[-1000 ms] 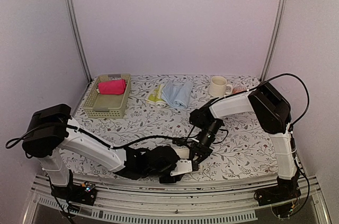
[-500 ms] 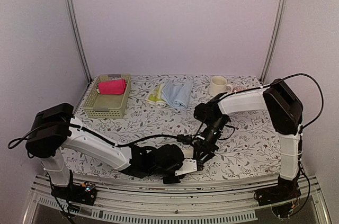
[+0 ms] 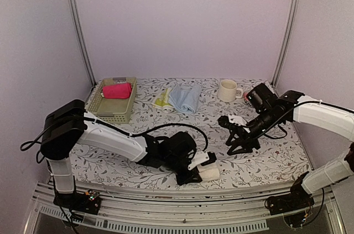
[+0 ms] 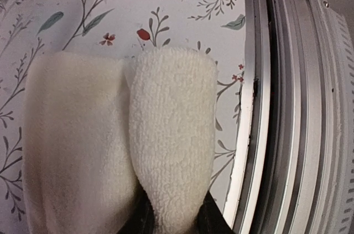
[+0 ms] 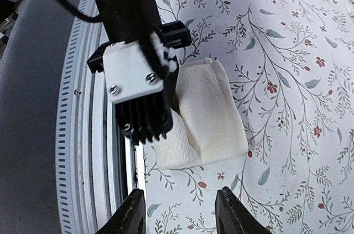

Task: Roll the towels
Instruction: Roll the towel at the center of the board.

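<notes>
A cream-white towel (image 3: 209, 172) lies folded at the table's near edge. My left gripper (image 3: 200, 172) is shut on its rolled edge; in the left wrist view (image 4: 174, 220) the thick terry fold (image 4: 171, 134) sits pinched between the jaws. My right gripper (image 3: 241, 146) is open and empty, apart from the towel on its left. In its own view (image 5: 181, 214) it hovers above the cream towel (image 5: 213, 118). A hot pink towel (image 3: 117, 91) lies in the basket. A light blue towel (image 3: 185, 97) and a pale yellow-green towel (image 3: 162, 99) lie at the back centre.
A pale green mesh basket (image 3: 110, 113) stands at the back left. A cream mug (image 3: 227, 90) stands at the back right. The metal rail of the table's front edge (image 4: 287, 107) runs right beside the cream towel.
My right arm has swung out to the right, away from the cream towel. My left gripper has moved right along the near edge with the towel.
</notes>
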You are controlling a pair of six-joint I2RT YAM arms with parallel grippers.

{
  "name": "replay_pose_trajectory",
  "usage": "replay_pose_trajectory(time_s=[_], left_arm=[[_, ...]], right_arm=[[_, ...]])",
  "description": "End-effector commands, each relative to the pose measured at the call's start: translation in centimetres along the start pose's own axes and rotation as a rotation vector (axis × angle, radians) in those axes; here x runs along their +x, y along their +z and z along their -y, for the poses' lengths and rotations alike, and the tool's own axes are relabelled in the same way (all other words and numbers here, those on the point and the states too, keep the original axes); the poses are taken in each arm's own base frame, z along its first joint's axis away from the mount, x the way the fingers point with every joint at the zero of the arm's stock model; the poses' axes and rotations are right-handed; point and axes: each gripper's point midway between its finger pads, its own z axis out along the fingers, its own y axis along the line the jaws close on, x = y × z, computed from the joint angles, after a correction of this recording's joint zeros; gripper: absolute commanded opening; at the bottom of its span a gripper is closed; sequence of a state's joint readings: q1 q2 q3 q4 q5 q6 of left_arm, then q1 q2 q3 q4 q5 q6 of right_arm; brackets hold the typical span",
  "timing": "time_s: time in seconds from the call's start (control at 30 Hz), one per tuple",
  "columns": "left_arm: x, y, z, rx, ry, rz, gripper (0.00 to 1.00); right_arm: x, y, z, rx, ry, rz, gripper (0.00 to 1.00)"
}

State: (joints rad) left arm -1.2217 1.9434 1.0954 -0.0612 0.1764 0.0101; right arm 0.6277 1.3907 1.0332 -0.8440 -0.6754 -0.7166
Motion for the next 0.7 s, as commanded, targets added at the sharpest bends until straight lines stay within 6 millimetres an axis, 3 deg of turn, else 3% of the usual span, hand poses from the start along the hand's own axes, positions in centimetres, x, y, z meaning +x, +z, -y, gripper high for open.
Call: replay_pose_trajectory(time_s=[0.0,0.17,0.3,0.5,0.67], left_arm=[[5.2,0.9,0.4,0.157,-0.208,-0.181,0.09],[4.8,1.0,-0.4,0.257,-0.337,-0.161,0.09],[5.1,1.2,-1.1,0.315,-0.431,-0.161,0.09],[5.4,1.3,-1.6,0.324,-0.461,-0.164,0.10],[5.9,1.4,-2.1,0.331,-0.495,-0.170,0.11]], right_arm=[[1.8,-1.4,0.6,0.186,-0.051,-0.014,0.45],[3.5,-0.2,-0.6,0.233,-0.184,-0.068,0.51],[3.6,3.1,-1.6,0.250,-0.321,-0.154,0.53],[3.1,8.0,-0.7,0.311,-0.476,-0.246,0.55],[2.9,10.6,-0.7,0.300,-0.549,-0.256,0.55]])
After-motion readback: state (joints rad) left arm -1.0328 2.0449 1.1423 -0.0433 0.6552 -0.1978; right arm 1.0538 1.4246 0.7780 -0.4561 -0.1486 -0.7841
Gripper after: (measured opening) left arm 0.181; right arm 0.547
